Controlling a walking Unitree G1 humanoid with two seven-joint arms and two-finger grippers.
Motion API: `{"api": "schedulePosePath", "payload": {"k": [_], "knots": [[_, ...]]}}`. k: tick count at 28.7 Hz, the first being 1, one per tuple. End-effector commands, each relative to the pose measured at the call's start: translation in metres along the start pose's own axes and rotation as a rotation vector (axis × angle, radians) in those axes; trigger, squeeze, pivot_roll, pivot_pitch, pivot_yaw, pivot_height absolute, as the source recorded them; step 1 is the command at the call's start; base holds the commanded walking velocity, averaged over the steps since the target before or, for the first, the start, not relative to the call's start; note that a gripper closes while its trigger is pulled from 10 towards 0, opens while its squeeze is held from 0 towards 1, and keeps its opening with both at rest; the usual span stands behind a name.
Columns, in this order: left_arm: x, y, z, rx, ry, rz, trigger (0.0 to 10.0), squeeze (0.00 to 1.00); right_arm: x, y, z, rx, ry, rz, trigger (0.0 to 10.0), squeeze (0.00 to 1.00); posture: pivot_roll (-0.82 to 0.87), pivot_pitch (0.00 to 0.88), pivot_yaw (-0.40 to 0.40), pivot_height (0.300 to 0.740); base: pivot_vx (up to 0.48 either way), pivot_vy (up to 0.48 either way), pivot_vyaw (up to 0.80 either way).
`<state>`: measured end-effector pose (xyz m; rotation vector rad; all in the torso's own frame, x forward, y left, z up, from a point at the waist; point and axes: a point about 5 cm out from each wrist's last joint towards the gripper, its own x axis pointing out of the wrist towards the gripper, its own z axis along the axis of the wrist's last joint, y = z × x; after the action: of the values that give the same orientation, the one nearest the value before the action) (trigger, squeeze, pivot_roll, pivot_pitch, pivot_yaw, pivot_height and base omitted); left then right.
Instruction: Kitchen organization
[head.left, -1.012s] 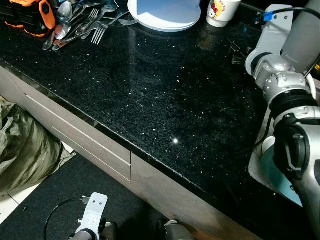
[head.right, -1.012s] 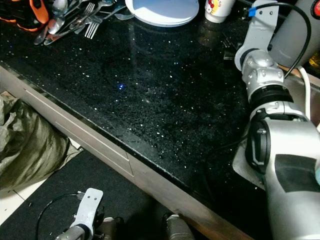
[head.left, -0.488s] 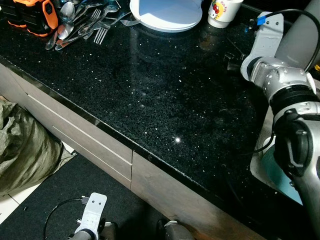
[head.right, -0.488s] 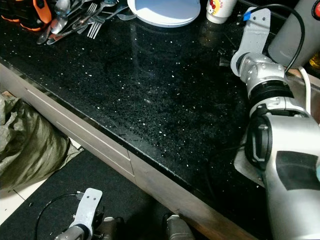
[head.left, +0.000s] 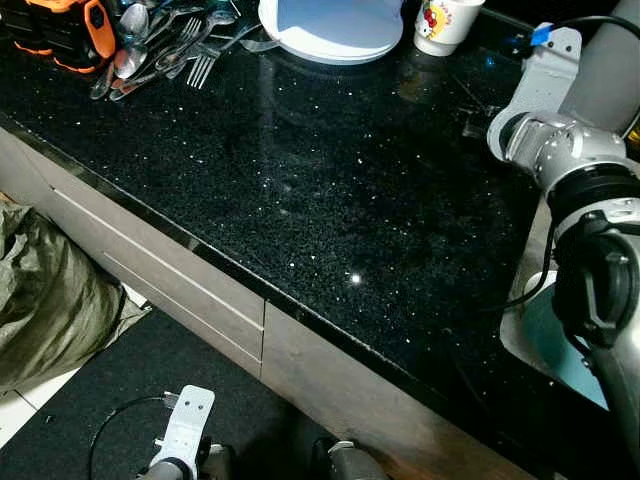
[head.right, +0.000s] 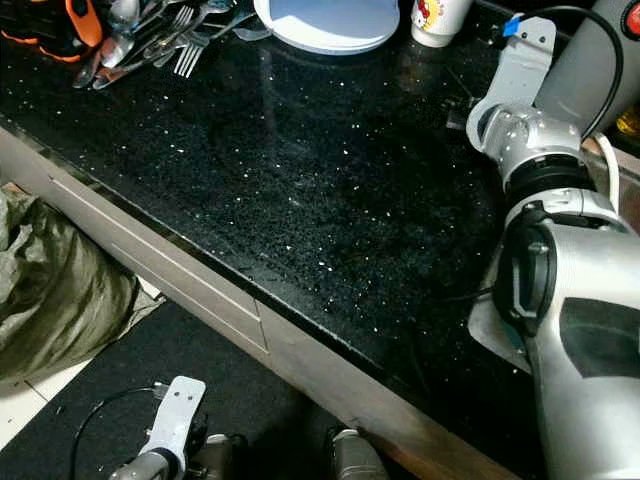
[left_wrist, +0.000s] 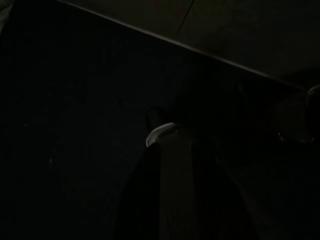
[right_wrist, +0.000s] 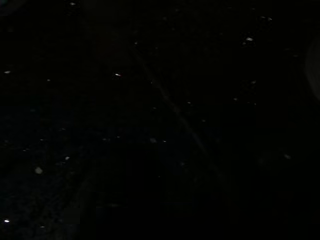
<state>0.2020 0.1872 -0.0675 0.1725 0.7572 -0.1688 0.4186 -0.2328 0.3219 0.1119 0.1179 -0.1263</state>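
Kitchen organization | our right hand low over black worktop, near cup; finger spread: cannot tell | plates, cutlery at far edge | we judge: reach slowly, skirting the cup; left hand hangs idle

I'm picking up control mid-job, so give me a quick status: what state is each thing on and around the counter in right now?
White cartoon-print cup: upright, at the counter's back edge.
Stacked pale blue round plates: lying flat, beside the cup.
Loose metal forks and spoons: heaped together, unsorted.
Grey drawer fronts: shut.
Right claw: low over the black speckled countertop, near the cup.
Left arm: hanging idle.
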Motion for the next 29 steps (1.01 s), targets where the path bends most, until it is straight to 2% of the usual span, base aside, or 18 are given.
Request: {"api": "schedulePosePath", "payload": {"k": [1,5,16,22,25,26,27,28,29], "knots": [[-0.004,-0.006,-0.016,-0.01,0.057,-0.014,10.0,0.0,0.001,-0.009,-0.013,-0.022,0.066,-0.021,0.0,0.0,0.1,0.274,-0.102,0.74,0.0,0.0,0.0],[-0.004,-0.006,-0.016,-0.01,0.056,-0.013,10.0,0.0,0.001,-0.009,-0.015,-0.036,0.077,-0.016,0.0,0.0,0.1,0.273,-0.102,0.74,0.0,0.0,0.0],[-0.003,-0.008,-0.013,-0.013,0.047,0.0,10.0,0.0,0.001,-0.002,-0.024,-0.162,0.141,0.062,0.0,0.0,0.09,0.257,-0.115,0.74,0.0,0.0,0.0],[-0.002,-0.008,-0.012,-0.019,0.047,0.003,10.0,0.0,0.001,0.004,-0.029,-0.158,0.179,0.141,0.0,0.0,0.08,0.256,-0.118,0.74,0.0,0.0,0.0],[-0.002,-0.008,-0.012,-0.02,0.048,0.003,10.0,0.0,0.001,0.007,-0.027,-0.119,0.17,0.181,0.0,0.0,0.08,0.255,-0.118,0.74,0.0,0.0,0.0],[-0.002,-0.008,-0.011,-0.021,0.048,0.003,10.0,0.0,0.0,0.011,-0.019,-0.07,0.123,0.215,1.1,0.0,0.08,0.255,-0.116,0.74,0.0,0.0,0.0],[-0.002,-0.008,-0.011,-0.021,0.049,0.003,10.0,0.0,0.0,0.014,-0.013,-0.036,0.088,0.237,4.9,0.0,0.08,0.255,-0.116,0.74,0.0,0.0,0.0],[-0.002,-0.008,-0.011,-0.021,0.049,0.003,10.0,0.0,0.0,0.014,-0.013,-0.036,0.088,0.237,4.9,0.0,0.08,0.255,-0.116,0.74,0.0,0.0,0.0],[-0.002,-0.008,-0.011,-0.021,0.05,0.002,10.0,0.0,-0.001,0.016,-0.003,0.027,0.028,0.256,9.8,0.0,0.08,0.256,-0.115,0.74,0.0,0.0,0.0]]}}
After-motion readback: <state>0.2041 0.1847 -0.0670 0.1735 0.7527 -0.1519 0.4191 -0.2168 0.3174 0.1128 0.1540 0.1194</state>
